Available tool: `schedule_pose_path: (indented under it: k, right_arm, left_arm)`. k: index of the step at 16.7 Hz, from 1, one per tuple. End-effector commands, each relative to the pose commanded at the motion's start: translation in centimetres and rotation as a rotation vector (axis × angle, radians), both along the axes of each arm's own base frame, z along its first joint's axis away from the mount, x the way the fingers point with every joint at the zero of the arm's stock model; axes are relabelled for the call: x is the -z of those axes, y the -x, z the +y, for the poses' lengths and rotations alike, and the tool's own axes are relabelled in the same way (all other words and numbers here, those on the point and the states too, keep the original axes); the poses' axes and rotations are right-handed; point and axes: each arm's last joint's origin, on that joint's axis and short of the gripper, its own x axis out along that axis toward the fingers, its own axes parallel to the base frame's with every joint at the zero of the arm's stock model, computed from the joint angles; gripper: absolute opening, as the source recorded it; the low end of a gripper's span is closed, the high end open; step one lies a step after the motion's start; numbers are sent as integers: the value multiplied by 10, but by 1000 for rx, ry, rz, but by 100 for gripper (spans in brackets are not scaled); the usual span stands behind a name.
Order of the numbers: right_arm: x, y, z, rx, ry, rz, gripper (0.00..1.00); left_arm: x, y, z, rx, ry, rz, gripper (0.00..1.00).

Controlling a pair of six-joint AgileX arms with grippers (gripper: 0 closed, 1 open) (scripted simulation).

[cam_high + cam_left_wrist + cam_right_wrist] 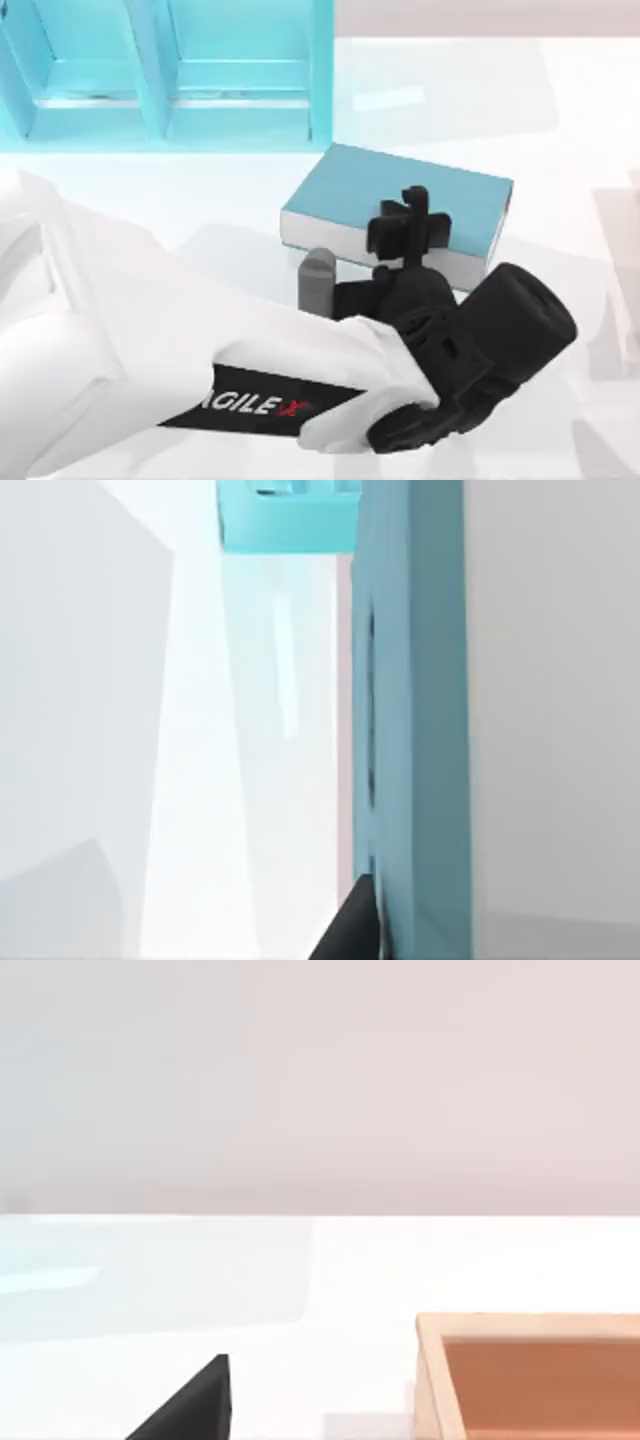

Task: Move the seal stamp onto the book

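Seen from above, the book (400, 205) is seen against the white table (560, 120), slightly right of the frame's centre, turned at an angle, its teal cover facing up and its white page edges showing along the near side. The left arm (150, 350) reaches in from the lower left of the frame, white with a black band, and ends in a black wrist. The left end effector (410, 228) is seen over the near part of the book's cover, close to the page edge. Whether its fingers are spread or closed cannot be told, and whether anything is between them cannot be made out. The seal stamp cannot be located in this view. A small grey cylinder (318, 280) that is part of the left gripper is seen just beside the book's near left corner. A turquoise shelf unit (165, 70) with open compartments is placed along the upper left of the frame.

In the left wrist view, the book (415, 730) is seen close up as a tall teal band right of centre, with a dark fingertip (350, 930) at the bottom edge touching it. The shelf unit (285, 515) appears at the top.

In the right wrist view, a dark fingertip (195, 1405) is seen at the bottom left above the table (350, 1280), and a shallow wooden tray (530, 1375) with an orange inside sits at the lower right.
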Motion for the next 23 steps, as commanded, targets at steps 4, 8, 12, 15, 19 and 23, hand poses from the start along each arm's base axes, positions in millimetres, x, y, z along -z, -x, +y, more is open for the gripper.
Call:
schedule_pose_path:
  k: [4,8,12,15,19,23]
  right_arm:
    - [0,0,0,0,0,0,100]
    - [0,0,0,0,0,0,100]
    - [0,0,0,0,0,0,100]
    - [0,0,0,0,0,0,100]
    - [0,0,0,0,0,0,100]
    - [0,0,0,0,0,0,100]
  left_arm:
    - [3,2,-1,-5,-1,-3,0]
    - [4,4,0,-4,-4,0,0]
    - [3,7,-1,-5,-1,-3,0]
    - [10,6,0,-6,-10,3,0]
    - [28,6,-1,-6,-6,1,0]
    - [35,6,0,-6,-9,2,0]
